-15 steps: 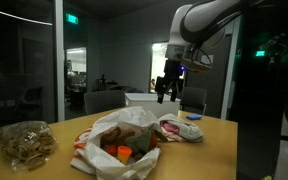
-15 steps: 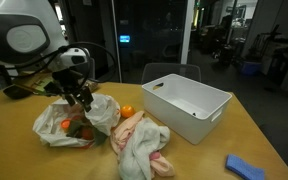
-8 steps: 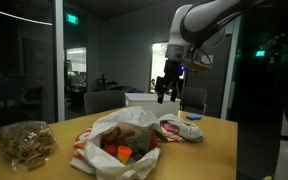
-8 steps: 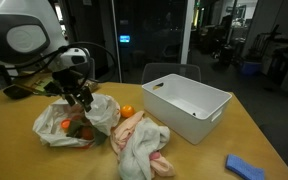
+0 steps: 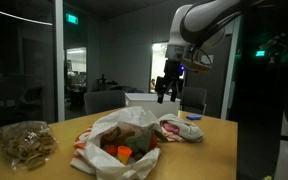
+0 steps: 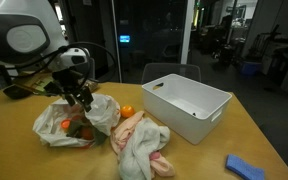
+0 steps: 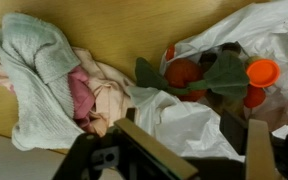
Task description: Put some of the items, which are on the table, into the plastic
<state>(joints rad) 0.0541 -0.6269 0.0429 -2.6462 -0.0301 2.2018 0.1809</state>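
Observation:
A white plastic bag [image 5: 119,143] lies open on the wooden table, with red and orange items and a green leafy piece inside [image 7: 189,73]. It also shows in an exterior view [image 6: 69,122] and in the wrist view [image 7: 194,122]. An orange [image 6: 127,111] sits on the table between the bag and a pile of cloths [image 6: 139,146]. The cloths also show in the wrist view [image 7: 46,80]. My gripper [image 6: 81,97] hovers over the bag's near edge, open and empty. In the wrist view [image 7: 194,152] its fingers frame the white plastic.
A white plastic bin [image 6: 189,100] stands on the table beside the cloths. A blue sponge [image 6: 246,167] lies near the table's corner. A clear bag of tan pieces [image 5: 24,143] sits at the far end. Office chairs [image 5: 104,100] stand behind the table.

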